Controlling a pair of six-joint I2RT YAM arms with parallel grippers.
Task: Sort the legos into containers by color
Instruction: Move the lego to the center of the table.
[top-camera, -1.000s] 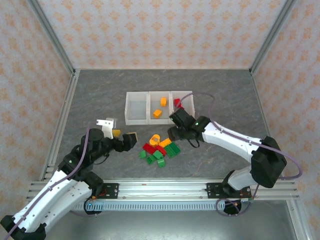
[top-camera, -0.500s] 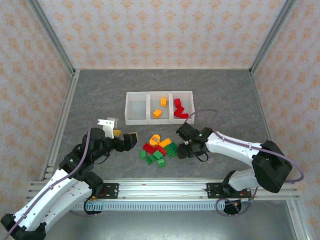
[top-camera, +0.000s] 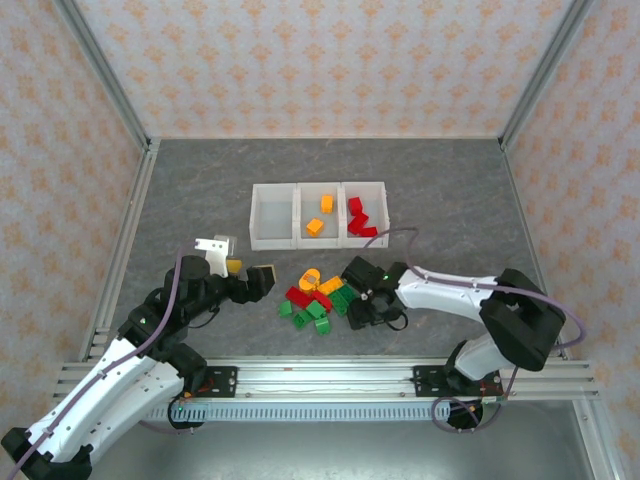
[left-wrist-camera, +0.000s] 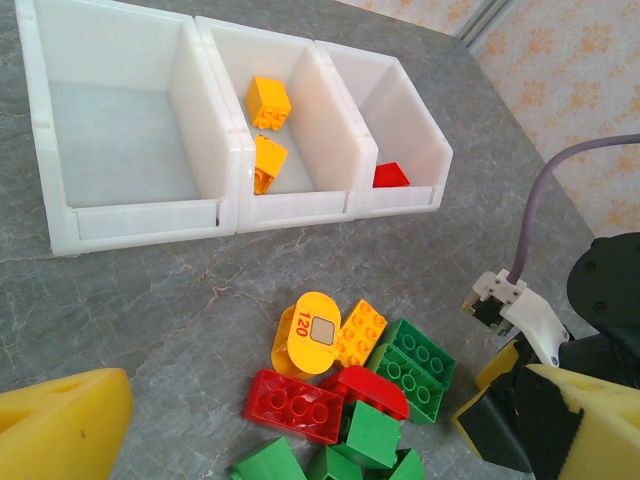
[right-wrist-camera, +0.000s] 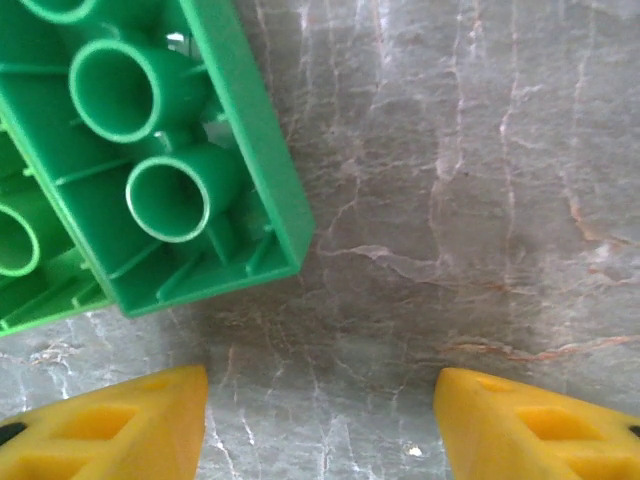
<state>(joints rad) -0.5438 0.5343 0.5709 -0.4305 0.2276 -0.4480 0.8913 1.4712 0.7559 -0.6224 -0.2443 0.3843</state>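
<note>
The right gripper (right-wrist-camera: 320, 420) was open and held nothing, low over the table (right-wrist-camera: 450, 200), with a green brick (right-wrist-camera: 150, 150) just past its fingers (right-wrist-camera: 110, 420), at the right edge of the legos (top-camera: 315, 295) pile. A good next move, it seemed, was to slide one finger to each side of that brick, then squeeze. The left gripper (top-camera: 247, 272) hung wide open, left of the pile. The brick's left part was cut off.
</note>
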